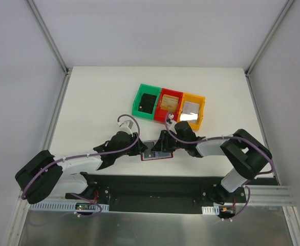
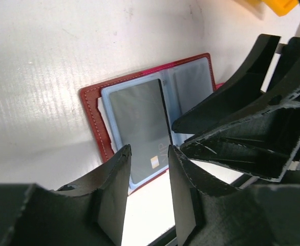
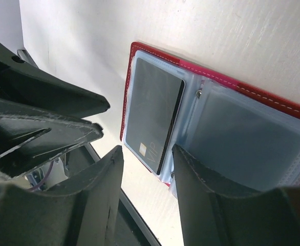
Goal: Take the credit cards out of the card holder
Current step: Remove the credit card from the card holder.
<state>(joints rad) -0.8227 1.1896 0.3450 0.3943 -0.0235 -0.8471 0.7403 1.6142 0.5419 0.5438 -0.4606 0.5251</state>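
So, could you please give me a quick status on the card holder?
Left gripper open, right gripper open, both at the card holder. Holder lies open, one dark card inside. Grippers crowd each other.

Robotics lab test cell: a white table (image 1: 99, 102) stands boxed in by plain white panels (image 1: 17, 77) and aluminium frame posts (image 1: 47, 36), while the left arm (image 1: 73, 166) and right arm (image 1: 242, 154), trailing purple cables (image 1: 104, 149), are bolted to a black base plate (image 1: 155, 187).
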